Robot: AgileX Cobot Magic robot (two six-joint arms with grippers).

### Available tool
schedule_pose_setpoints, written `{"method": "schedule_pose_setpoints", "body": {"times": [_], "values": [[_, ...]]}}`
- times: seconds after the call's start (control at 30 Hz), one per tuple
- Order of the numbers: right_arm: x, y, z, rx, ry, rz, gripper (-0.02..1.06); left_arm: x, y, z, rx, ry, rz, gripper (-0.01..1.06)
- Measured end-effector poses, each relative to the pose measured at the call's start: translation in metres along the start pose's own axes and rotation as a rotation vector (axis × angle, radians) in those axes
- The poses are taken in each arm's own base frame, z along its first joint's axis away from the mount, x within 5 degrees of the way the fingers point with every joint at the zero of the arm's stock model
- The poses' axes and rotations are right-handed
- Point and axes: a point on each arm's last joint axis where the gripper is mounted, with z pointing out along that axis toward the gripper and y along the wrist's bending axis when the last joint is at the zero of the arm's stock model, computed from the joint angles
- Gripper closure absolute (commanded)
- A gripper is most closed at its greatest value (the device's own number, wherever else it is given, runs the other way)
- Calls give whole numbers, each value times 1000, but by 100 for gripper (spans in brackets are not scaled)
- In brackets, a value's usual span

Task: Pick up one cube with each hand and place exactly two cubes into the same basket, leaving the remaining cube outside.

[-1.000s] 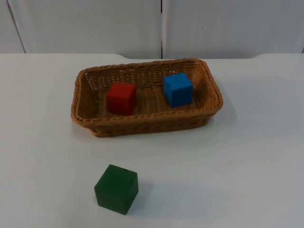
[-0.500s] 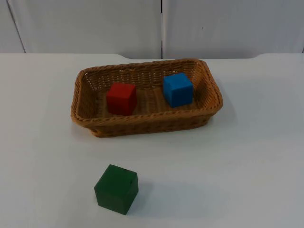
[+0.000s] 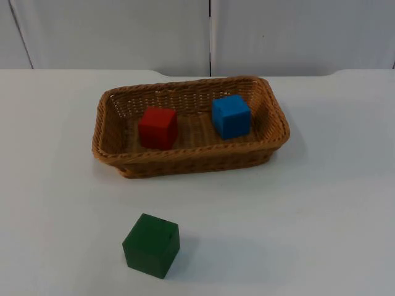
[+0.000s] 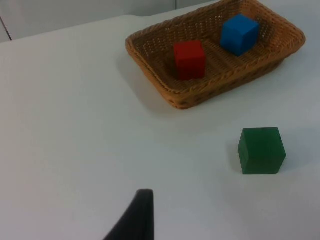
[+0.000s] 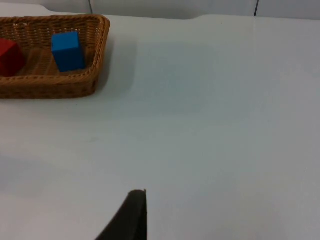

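Top view: wicker basket (image 3: 190,161) lying long side across, holding red cube (image 3: 158,127) and blue cube (image 3: 231,116) apart; green cube (image 3: 151,245) outside, turned slightly.

Left wrist view: left claw (image 4: 134,220) touching nothing, opening not possible to tell; green cube ahead, basket beyond.

Right wrist view: right claw (image 5: 130,216) the same, basket far ahead.

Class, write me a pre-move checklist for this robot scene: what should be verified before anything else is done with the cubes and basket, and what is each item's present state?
1. Red cube lies inside the basket: ok.
2. Blue cube lies in the same basket, apart from the red one: ok.
3. Green cube stands on the table, outside and in front of the basket: ok.
4. Exactly two cubes in the basket: ok.
5. Left gripper hangs over bare table, short of the green cube: ok.
6. Right gripper, also over bare table, is empty: ok.
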Motion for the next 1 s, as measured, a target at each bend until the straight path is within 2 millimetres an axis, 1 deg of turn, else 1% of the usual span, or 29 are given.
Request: {"method": "schedule_pose_setpoints", "body": {"times": [0.53,1.0], "values": [[0,0,0,0,0,0,-1,0,0,0,-9,0,-2,0],[0,0,0,0,0,0,-1,0,0,0,-209,0,-102,0]]}}
